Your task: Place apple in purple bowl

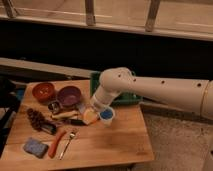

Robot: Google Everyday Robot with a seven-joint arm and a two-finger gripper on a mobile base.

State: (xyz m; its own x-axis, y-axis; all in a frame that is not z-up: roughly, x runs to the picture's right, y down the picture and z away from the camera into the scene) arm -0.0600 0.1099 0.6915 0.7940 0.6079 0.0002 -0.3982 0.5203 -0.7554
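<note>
1. Here, the wooden surface (110,145) carries everything. The purple bowl (69,95) sits toward its back left and serves as the landmark.
2. The white arm (165,92) reaches in from far right of the purple bowl. It bends at a rounded joint and points down toward the surface, just right of the bowl.
3. The green tray (129,98) lies right of the purple bowl, largely hidden behind the arm.
4. The purple bowl stands upright.
5. The red bowl (44,91) sits just left of the purple bowl, close beside it.
6. The gripper (95,111) hangs to the front right of the purple bowl, near its rim but outside it. Its jaws are closed.
7. The orange-yellow fingers are at the gripper's tip, in front and to the right of the purple bowl.
8. The blue cup (106,116) stands farther right of the bowl than the gripper's tip and just beside it.
9. The blue sponge (35,147) lies well in front and to the left of the purple bowl.
10. The fork (67,144) lies well in front of the purple bowl.
</note>
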